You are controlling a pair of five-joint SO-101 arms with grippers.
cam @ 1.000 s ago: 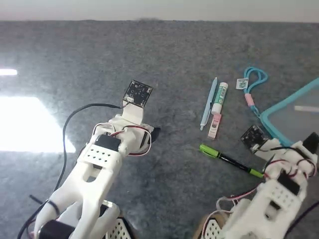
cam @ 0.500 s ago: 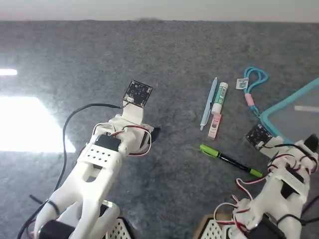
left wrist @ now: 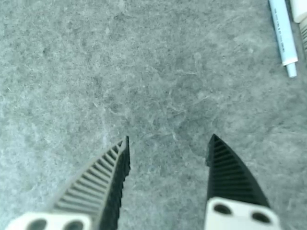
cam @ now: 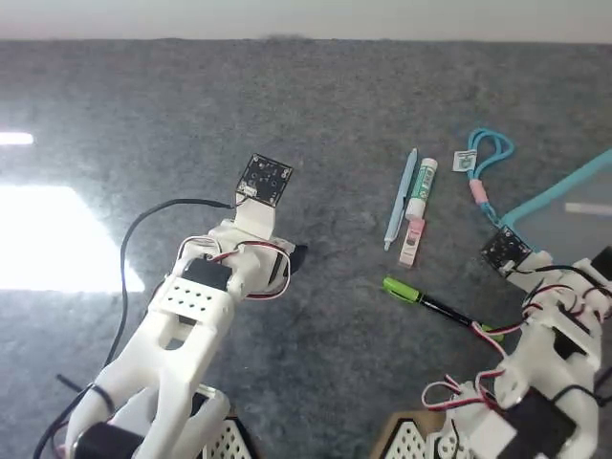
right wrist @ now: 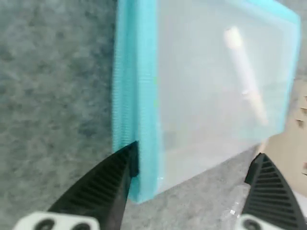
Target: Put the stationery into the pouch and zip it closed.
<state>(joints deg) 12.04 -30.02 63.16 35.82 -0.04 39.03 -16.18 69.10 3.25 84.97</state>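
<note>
The right hand (right wrist: 195,152), spread apart, is straddling the teal-edged pouch (right wrist: 211,96) near the worktop's right edge, likely to steady it for loading. The left hand (left wrist: 169,138), also apart, is hovering mid-worktop, with the green marker (cam: 435,306), blue pen (cam: 400,201) and glue stick (cam: 422,188) lying unpacked between them.

No legible text, nos. or signs. Print on the white-green tube (cam: 421,187) and small tag (cam: 464,161) is too small to read.
</note>
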